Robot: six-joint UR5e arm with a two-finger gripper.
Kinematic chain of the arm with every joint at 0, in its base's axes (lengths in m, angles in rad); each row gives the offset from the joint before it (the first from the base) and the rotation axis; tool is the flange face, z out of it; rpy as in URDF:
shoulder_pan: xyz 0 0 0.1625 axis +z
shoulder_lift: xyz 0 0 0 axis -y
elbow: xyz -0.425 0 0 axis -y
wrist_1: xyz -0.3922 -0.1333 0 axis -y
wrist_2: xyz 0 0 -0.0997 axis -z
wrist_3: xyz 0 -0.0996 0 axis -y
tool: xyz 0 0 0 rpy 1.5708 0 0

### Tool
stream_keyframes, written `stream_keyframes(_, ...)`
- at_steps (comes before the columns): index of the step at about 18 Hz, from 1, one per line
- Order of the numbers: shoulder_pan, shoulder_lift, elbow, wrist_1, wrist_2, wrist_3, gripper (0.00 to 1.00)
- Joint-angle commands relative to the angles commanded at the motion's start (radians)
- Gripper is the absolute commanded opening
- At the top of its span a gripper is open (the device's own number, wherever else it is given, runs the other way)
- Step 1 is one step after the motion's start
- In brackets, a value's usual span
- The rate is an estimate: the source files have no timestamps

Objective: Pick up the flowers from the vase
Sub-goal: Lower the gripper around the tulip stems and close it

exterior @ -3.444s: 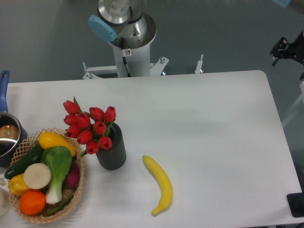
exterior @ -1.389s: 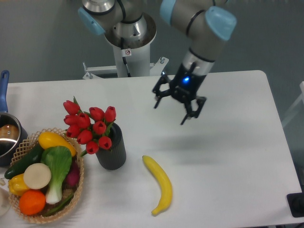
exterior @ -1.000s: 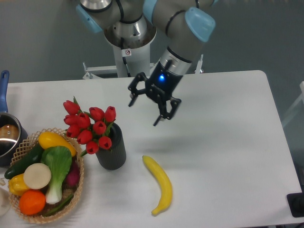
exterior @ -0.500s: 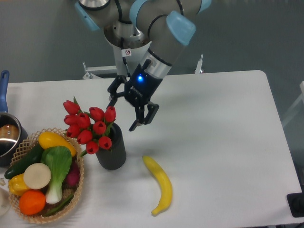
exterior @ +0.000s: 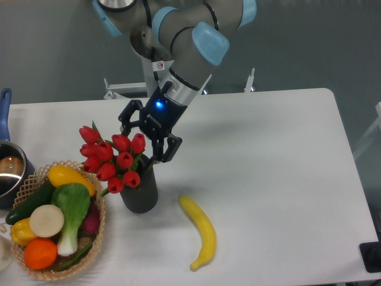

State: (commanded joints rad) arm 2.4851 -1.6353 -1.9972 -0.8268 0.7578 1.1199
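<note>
At the left edge of the white desk point(exterior: 268, 149), a wicker basket point(exterior: 95, 235) of produce is seen, and just right of it the flowers point(exterior: 113, 158) stand in the dark vase point(exterior: 140, 192). The end effector point(exterior: 141, 138) is held over the bunch's upper right side, fingers spread apart with nothing gripped. A banana point(exterior: 200, 229) lies further right.
</note>
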Motion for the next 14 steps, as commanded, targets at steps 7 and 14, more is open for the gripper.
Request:
stream_keyframes(7, -0.02, -0.003, -0.005, 0.002, 0.012, -0.023, 0.06)
stream_keyframes(14, -0.017, 0.006, -0.002, 0.002, 0.009, -0.02, 0.0)
